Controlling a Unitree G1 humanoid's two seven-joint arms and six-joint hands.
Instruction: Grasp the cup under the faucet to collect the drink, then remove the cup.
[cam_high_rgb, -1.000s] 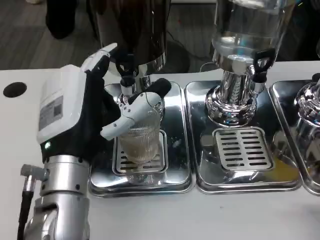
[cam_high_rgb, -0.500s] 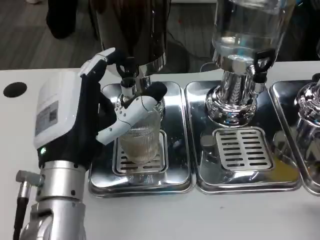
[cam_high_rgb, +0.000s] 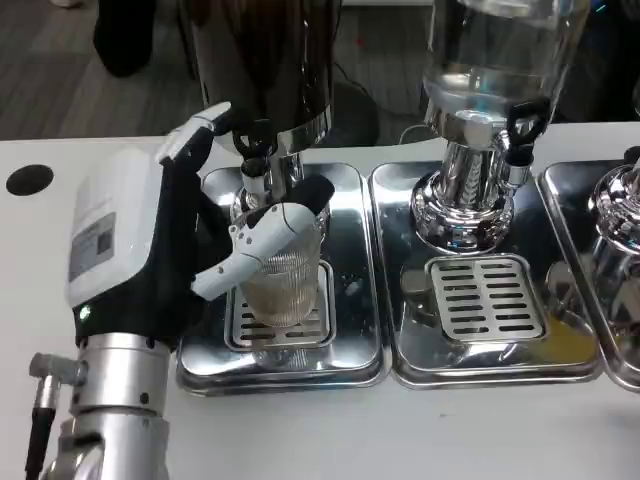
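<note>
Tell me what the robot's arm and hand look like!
The left hand has a white back with a small printed label and a tiny green light. Its fingers are white and black. The forearm is shiny silver, with a black cable plugged into its side.

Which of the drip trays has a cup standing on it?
The leftmost drip tray, under the dark dispenser: the ribbed cup stands on its grate, below the left hand. The others carry none.

Cup (cam_high_rgb: 283, 285): clear ribbed glass, upright, left of frame centre, on slotted drip grate (cam_high_rgb: 280, 322) directly under faucet (cam_high_rgb: 256, 172) of dark dispenser. Possibly some pale liquid inside; unclear.
</note>
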